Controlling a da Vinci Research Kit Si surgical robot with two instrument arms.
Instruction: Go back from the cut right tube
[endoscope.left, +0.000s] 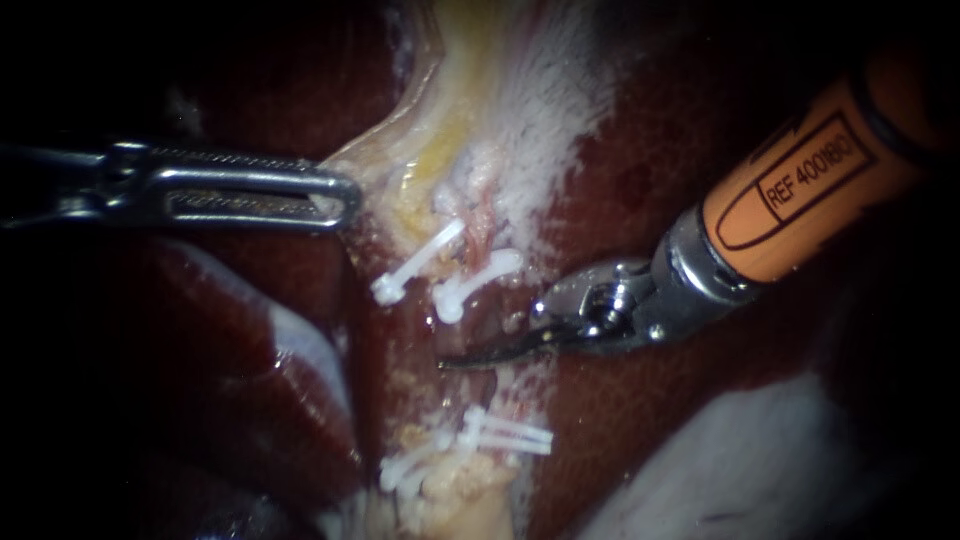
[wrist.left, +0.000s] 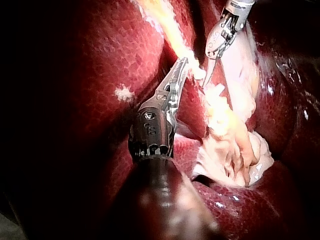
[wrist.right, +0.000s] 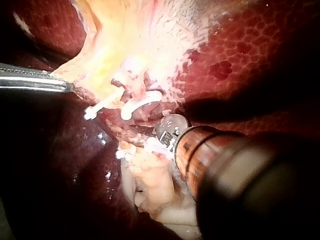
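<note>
The right instrument (endoscope.left: 470, 358) has its two thin curved blades lying together, and nothing is held between them. The blades lie across the gap where the right tube (endoscope.left: 484, 225) is cut. The tips point into this gap, but I cannot tell if they touch the tissue under them. Above the blades is the upper stump of the tube with a white upper clip (endoscope.left: 478, 278) across it. Below the blades, the lower stump carries the white lower clips (endoscope.left: 505, 433). Just beside the upper clip sits a neighbouring clip (endoscope.left: 415, 262), also white.

The left instrument (endoscope.left: 335, 195) is well apart from the blades. Its long slotted jaws are closed on the edge of the pale yellowish tissue (endoscope.left: 440, 150) — this edge is stretched toward the jaws. The dark red liver (endoscope.left: 640, 400) lies around everything.
</note>
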